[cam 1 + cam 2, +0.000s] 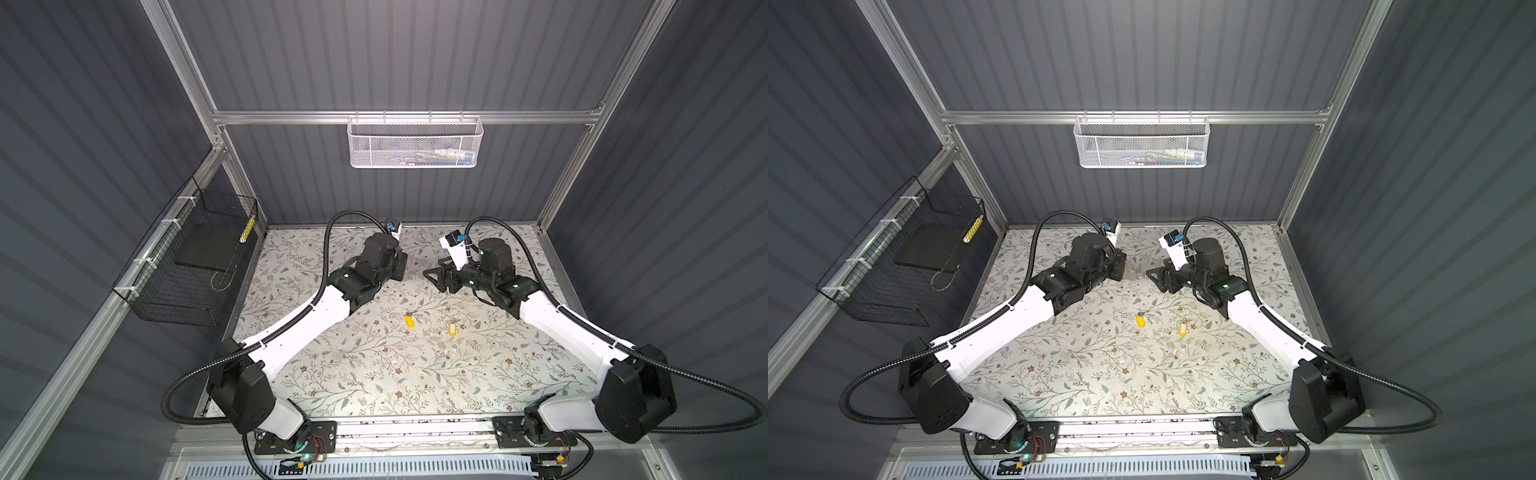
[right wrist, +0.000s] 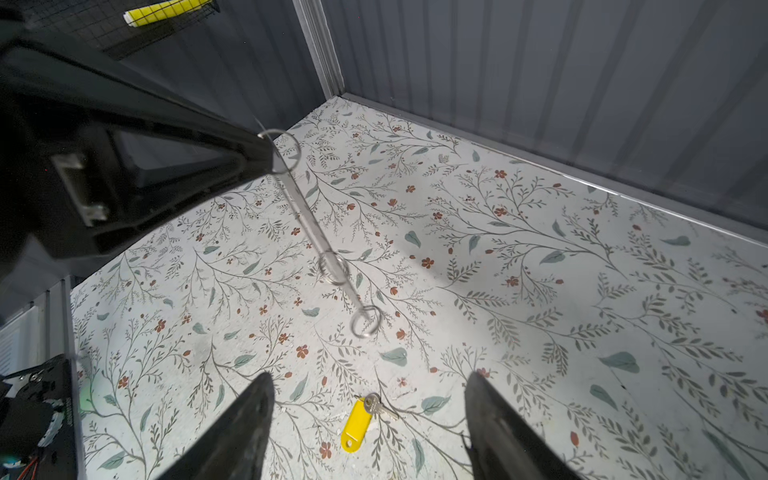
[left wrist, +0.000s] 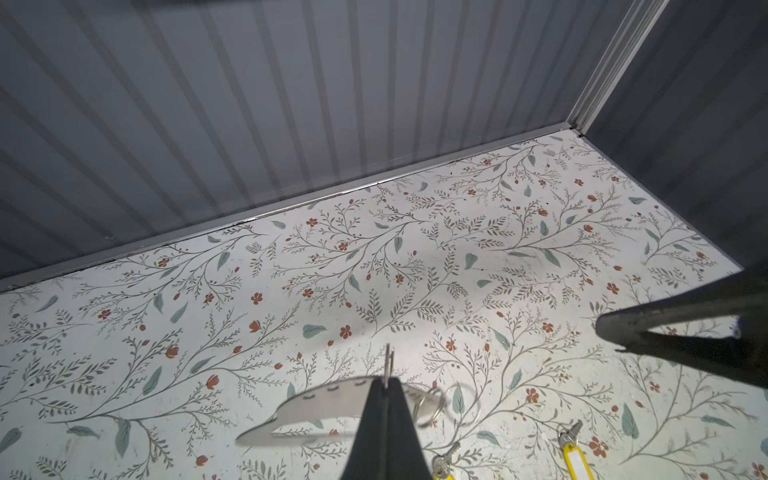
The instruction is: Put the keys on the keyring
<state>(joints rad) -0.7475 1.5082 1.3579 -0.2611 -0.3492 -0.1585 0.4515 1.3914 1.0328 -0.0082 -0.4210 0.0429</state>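
right gripper [image 2: 370, 374] spread wide, yellow plastic key tag [image 2: 355, 424] flat on floral tabletop [image 2: 540, 249] below, left gripper [image 2: 270, 162] pinching thin silvery wire-ringed keyring [image 2: 309, 224]

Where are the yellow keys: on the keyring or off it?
Off. One key and the other key lie on the table, apart from the keyring in the left gripper's shut jaws.

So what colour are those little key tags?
The key tags are bright yellow, clearest in the right wrist view.
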